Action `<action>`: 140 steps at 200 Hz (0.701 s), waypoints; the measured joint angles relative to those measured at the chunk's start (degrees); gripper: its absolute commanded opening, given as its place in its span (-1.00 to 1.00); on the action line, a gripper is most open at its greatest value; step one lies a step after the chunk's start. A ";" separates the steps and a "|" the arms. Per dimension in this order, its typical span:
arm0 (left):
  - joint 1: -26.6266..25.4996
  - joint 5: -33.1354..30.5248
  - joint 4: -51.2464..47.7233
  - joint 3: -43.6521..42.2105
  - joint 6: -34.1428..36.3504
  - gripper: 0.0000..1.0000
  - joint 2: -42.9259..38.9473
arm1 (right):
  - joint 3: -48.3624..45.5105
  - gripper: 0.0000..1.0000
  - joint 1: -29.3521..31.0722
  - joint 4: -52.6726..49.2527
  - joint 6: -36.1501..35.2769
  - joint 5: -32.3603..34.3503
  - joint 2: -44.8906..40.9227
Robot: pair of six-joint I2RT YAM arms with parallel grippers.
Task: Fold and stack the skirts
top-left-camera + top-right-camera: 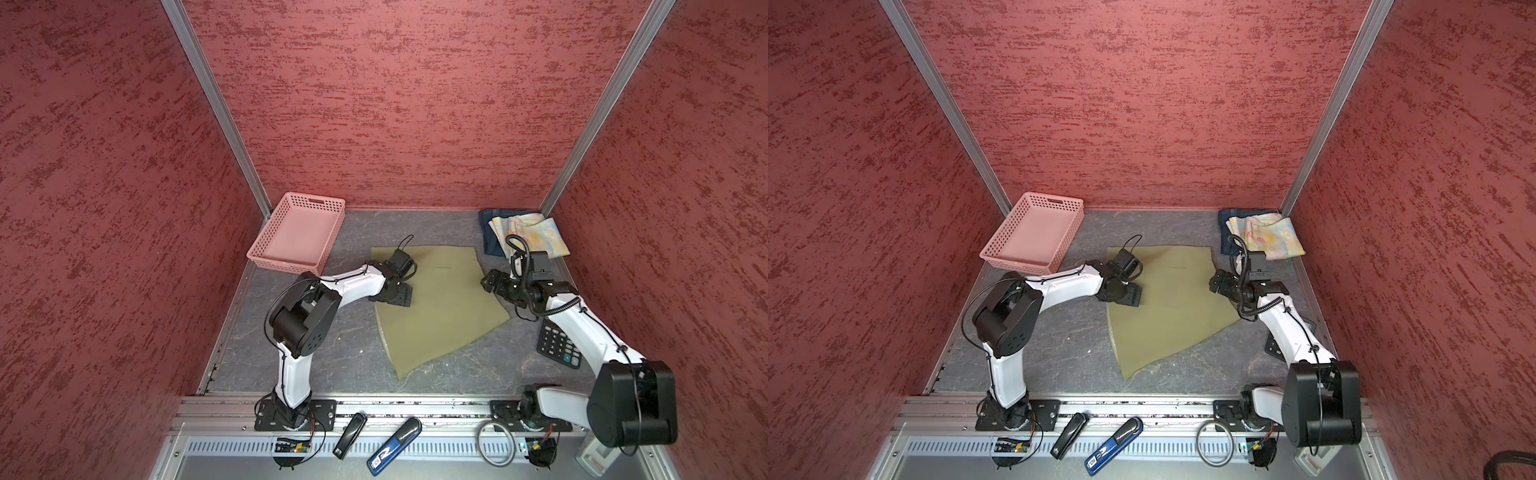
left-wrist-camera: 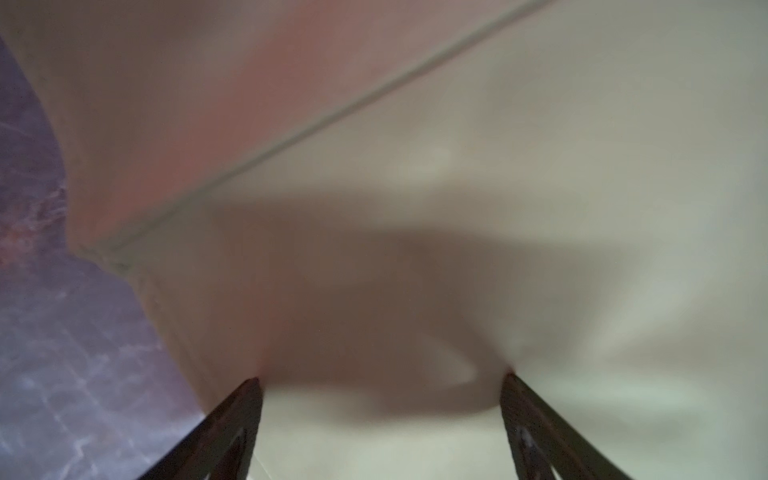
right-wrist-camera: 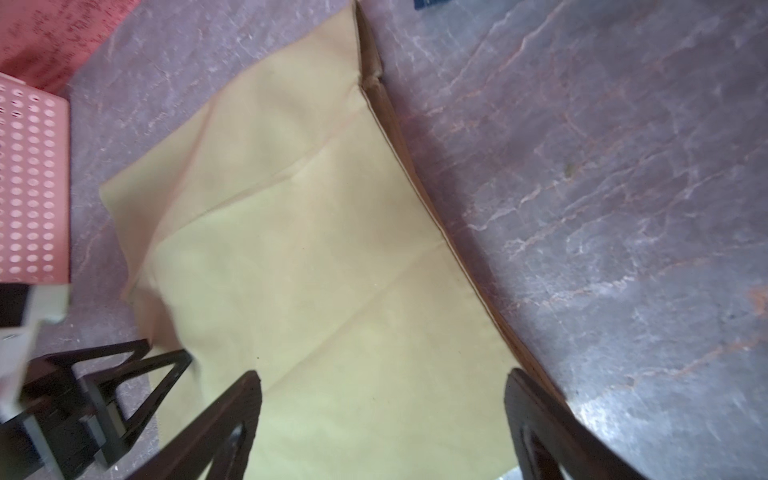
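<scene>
The olive green skirt (image 1: 440, 303) (image 1: 1167, 307) lies spread flat in the middle of the grey table. My left gripper (image 1: 395, 297) (image 2: 382, 378) is low over its left edge, open, its fingertips (image 2: 253, 384) down at the cloth (image 2: 540, 166). At the skirt's right edge (image 3: 311, 249) my right gripper (image 1: 489, 282) (image 3: 383, 374) stands open with nothing between its fingers. In the back right corner the pastel flowered skirt (image 1: 534, 232) (image 1: 1268, 235) lies folded on top of the dark blue denim skirt (image 1: 490, 239).
A pink perforated basket (image 1: 266, 253) (image 3: 29, 174) stands at the back left. A black calculator (image 1: 557, 345) lies under the right arm. On the front rail are a black stapler (image 1: 351, 434), a blue stapler (image 1: 395, 446) and a ring of tape (image 1: 494, 442).
</scene>
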 measured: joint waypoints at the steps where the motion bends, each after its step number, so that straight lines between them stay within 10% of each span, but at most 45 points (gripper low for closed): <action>1: 0.09 0.00 0.02 0.09 0.00 0.81 0.07 | 0.11 0.84 0.00 -0.02 0.00 0.00 0.00; 140: 17.77 15.82 -6.40 34.34 -0.22 0.94 20.26 | 1.81 0.85 3.76 1.20 0.37 -3.96 4.74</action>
